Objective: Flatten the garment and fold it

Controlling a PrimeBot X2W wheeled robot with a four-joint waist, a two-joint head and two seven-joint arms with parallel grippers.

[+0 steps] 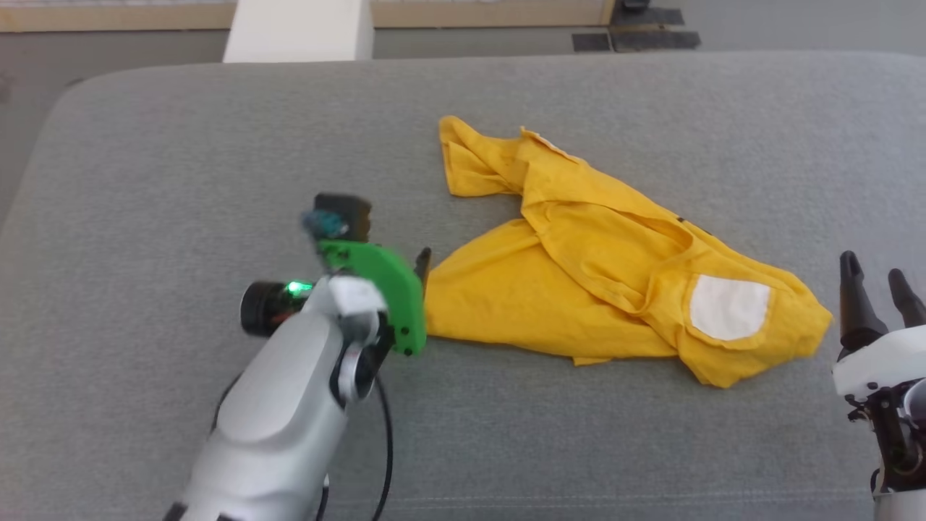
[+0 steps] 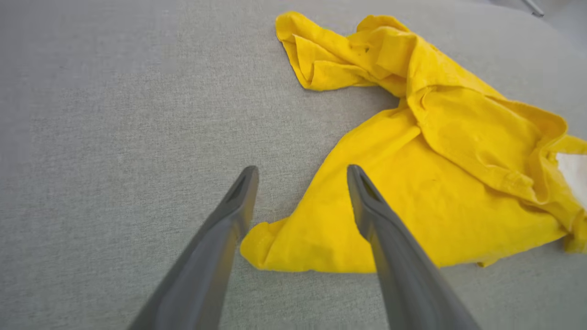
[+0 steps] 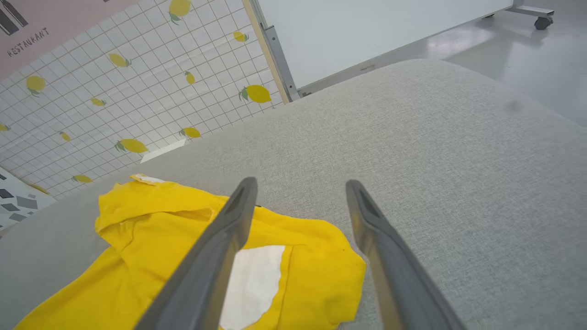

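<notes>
The garment (image 1: 600, 268), a bright yellow T-shirt, lies crumpled in a loose heap on the grey cushion (image 1: 181, 145), right of centre. A white patch (image 1: 727, 307) shows near its right end. My left gripper (image 1: 422, 264) sits at the garment's left edge, largely hidden behind a green bracket. In the left wrist view my left gripper (image 2: 302, 172) is open, and a corner of the garment (image 2: 435, 183) lies below and between the fingers. My right gripper (image 1: 872, 269) is open, just right of the garment and holding nothing. In the right wrist view my right gripper (image 3: 301, 183) stands over the garment's (image 3: 160, 247) edge.
The cushion's rounded edges run along the back and left. Behind it stand a white block (image 1: 296, 29) and grey floor. The right wrist view shows a lemon-patterned tiled wall (image 3: 114, 91) and a white panel on wheels (image 3: 367, 36) beyond the cushion.
</notes>
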